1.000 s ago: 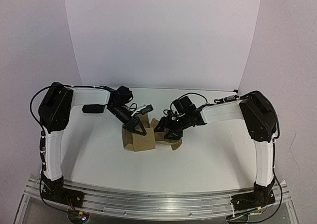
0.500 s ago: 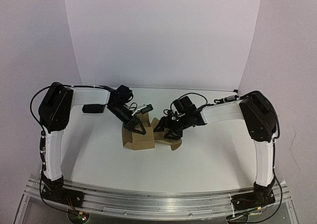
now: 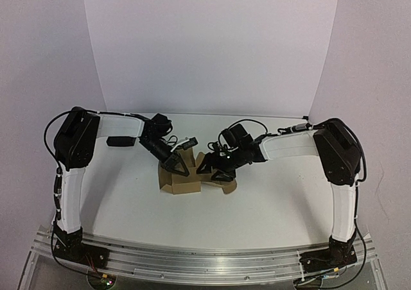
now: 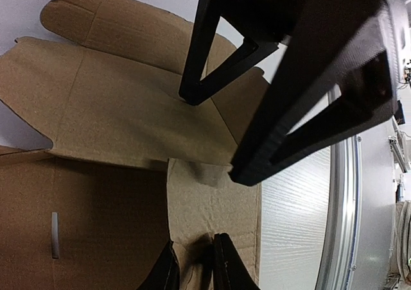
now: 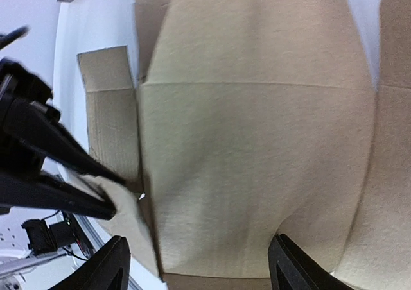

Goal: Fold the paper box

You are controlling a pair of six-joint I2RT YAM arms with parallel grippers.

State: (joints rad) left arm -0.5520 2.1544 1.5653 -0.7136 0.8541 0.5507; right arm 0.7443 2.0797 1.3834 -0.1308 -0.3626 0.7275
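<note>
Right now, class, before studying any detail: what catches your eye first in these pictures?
A half-folded brown cardboard box, flaps spread, sits in the middle of the white table. Two black-and-white arms lean in from either side, the left fingers and the widely parted right fingers close together over it.

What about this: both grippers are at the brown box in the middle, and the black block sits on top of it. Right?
Not quite. The block isn't on the box; it lies on the table, off to the left, apart from it. The top view shows this. The left gripper and right gripper are indeed at the brown box in the middle.
</note>
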